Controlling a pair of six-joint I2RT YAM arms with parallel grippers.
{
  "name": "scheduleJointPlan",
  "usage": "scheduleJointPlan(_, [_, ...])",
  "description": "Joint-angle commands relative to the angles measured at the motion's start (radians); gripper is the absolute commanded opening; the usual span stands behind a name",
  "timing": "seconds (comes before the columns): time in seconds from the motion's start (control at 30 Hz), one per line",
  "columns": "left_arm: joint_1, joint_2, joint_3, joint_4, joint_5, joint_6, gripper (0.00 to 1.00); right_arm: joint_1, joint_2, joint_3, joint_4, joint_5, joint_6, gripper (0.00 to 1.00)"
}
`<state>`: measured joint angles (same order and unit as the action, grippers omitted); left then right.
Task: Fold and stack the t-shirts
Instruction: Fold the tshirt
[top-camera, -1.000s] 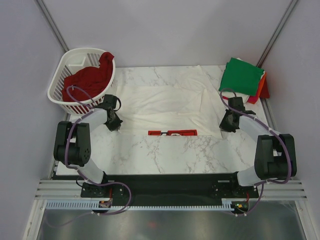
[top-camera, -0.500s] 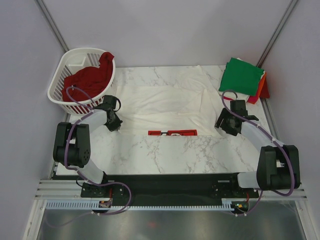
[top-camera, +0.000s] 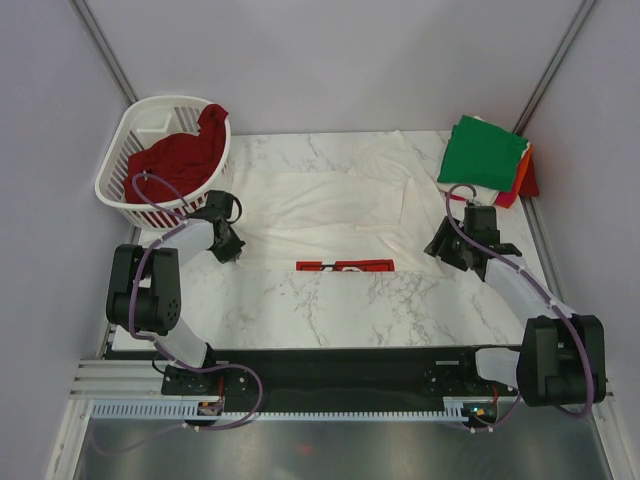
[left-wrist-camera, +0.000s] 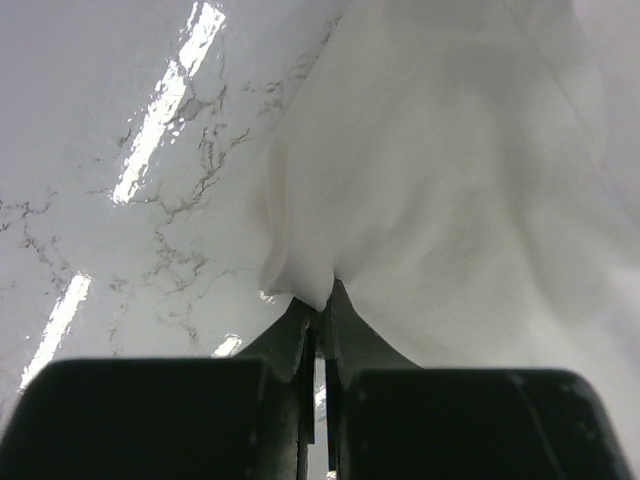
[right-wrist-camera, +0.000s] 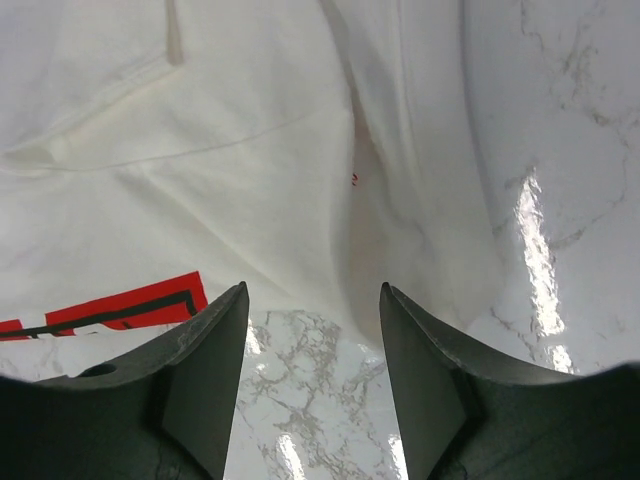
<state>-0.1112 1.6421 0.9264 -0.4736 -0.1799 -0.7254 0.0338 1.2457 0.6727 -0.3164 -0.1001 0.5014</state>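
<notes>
marble-pattern table (top-camera: 340, 310) between grey walls (top-camera: 330, 60). white t-shirt (top-camera: 330, 205) lies spread, creased, mid-table; red print band (top-camera: 345, 266) at its near edge, lettering unreadable. dark red t-shirt (top-camera: 180, 160) heaped in basket (top-camera: 125, 135), far left. green t-shirt (top-camera: 485, 152) tops 1 folded stack, far right. left gripper (left-wrist-camera: 320, 305) clamped on the white t-shirt's left edge; right gripper (right-wrist-camera: 312, 300), fingers apart, above its right edge.

I see a white marble bench (top-camera: 340, 300) mid-frame, boxed in by plain pale walls (top-camera: 330, 60). Metal struts (top-camera: 103, 45) slant in both upper corners; glare streaks the marble.
</notes>
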Motion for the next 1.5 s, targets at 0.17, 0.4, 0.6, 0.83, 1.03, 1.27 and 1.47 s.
scheduleJointPlan(0.17, [-0.005, 0.018, -0.029, -0.010, -0.016, -0.009, 0.02, 0.009, 0.024, -0.005, 0.065, -0.029, 0.000, 0.60])
scheduleJointPlan(0.4, [-0.005, 0.022, -0.028, -0.010, -0.013, -0.009, 0.02, 0.011, 0.046, -0.016, 0.059, 0.000, -0.004, 0.45])
scheduleJointPlan(0.6, [-0.005, 0.022, -0.029, -0.011, -0.013, -0.006, 0.02, 0.011, 0.092, -0.027, 0.063, 0.022, -0.007, 0.36])
scheduleJointPlan(0.83, [-0.007, 0.016, -0.034, -0.010, -0.009, -0.005, 0.02, 0.009, 0.086, -0.022, 0.056, 0.068, -0.006, 0.07])
scheduleJointPlan(1.03, [-0.013, 0.001, -0.043, -0.013, -0.004, -0.006, 0.02, 0.009, 0.138, 0.060, 0.037, 0.167, -0.004, 0.00])
scheduleJointPlan(1.27, [-0.013, -0.031, -0.092, -0.031, -0.006, -0.012, 0.02, 0.006, 0.299, 0.192, 0.037, 0.296, 0.012, 0.00])
scheduleJointPlan(1.47, [-0.013, -0.065, -0.121, -0.048, -0.016, -0.017, 0.02, 0.005, 0.362, 0.257, 0.016, 0.345, 0.031, 0.04])
